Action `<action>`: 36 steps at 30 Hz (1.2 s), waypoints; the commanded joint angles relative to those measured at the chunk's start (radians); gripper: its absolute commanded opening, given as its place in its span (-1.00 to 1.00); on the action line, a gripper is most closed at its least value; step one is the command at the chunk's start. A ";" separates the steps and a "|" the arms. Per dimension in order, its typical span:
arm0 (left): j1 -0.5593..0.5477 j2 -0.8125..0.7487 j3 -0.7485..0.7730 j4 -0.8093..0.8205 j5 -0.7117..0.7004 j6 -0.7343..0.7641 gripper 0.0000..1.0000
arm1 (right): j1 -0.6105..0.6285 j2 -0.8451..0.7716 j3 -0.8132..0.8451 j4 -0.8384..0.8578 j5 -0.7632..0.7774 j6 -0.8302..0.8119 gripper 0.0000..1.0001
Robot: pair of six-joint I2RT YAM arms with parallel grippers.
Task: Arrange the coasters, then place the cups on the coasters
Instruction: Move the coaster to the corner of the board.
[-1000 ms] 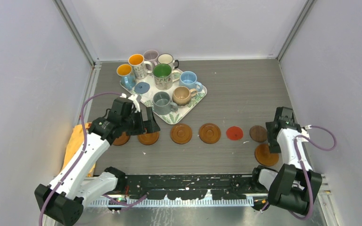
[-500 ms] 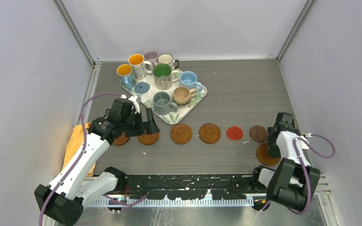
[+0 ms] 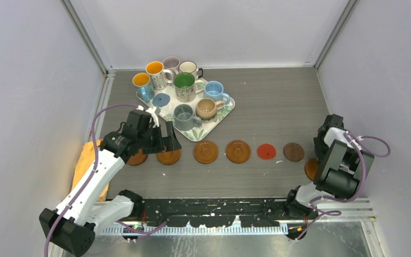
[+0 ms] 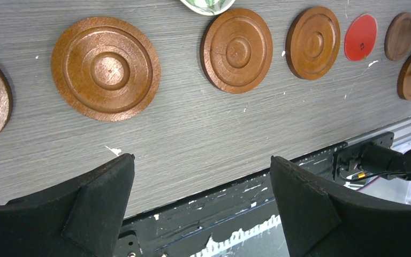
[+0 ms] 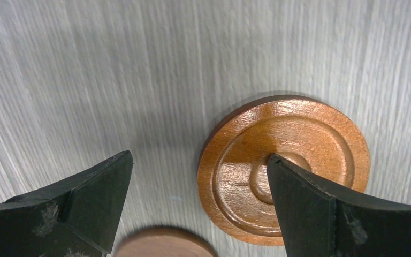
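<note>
The step in hand looks like lining up the last stray piece: an orange-brown ringed wooden coaster (image 5: 257,176) lies out of the row, just beside the dark brown round coaster (image 3: 293,152), on its right and nearer the arm bases. The other wooden discs and the thin red coaster (image 3: 266,151) run in a line to the left of the dark brown one.

The right tool (image 5: 198,160) hangs low over the stray disc, spread fully wide and holding nothing. The disc sits off-centre, under the right-hand finger, not midway. To do this well I would centre the disc between the fingers first, come down until the tips almost meet the grey table (image 3: 278,107), then close across the rim. The piece is thin and flat and may slip. Keep clear of the dark brown coaster, whose edge shows close beneath.

The left tool (image 4: 200,160) is likewise wide open and empty, over the row far to the left of the dark brown coaster. The handled ceramic cups (image 3: 184,85) stand on the square leaf-patterned tray (image 3: 195,134), well beyond it, untouched.
</note>
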State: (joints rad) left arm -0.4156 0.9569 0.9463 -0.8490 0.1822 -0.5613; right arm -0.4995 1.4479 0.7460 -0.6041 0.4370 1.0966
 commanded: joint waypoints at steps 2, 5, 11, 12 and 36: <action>0.006 0.012 0.044 0.011 -0.011 0.027 0.99 | -0.013 0.153 0.102 0.162 -0.004 -0.036 1.00; 0.007 0.022 0.049 0.017 -0.016 0.026 1.00 | -0.012 0.220 0.146 0.183 -0.027 -0.047 1.00; 0.007 0.039 0.055 0.029 -0.025 0.023 0.99 | -0.008 0.310 0.218 0.209 -0.079 -0.058 1.00; 0.007 0.040 0.055 0.031 -0.025 0.022 0.99 | -0.006 0.314 0.227 0.215 -0.087 -0.057 1.00; 0.006 0.011 0.042 0.052 -0.065 -0.016 0.99 | 0.091 0.216 0.365 -0.037 -0.022 -0.071 1.00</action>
State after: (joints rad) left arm -0.4156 0.9916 0.9615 -0.8379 0.1307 -0.5686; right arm -0.4175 1.7451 1.0698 -0.5751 0.4297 1.0119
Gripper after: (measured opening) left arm 0.996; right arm 0.998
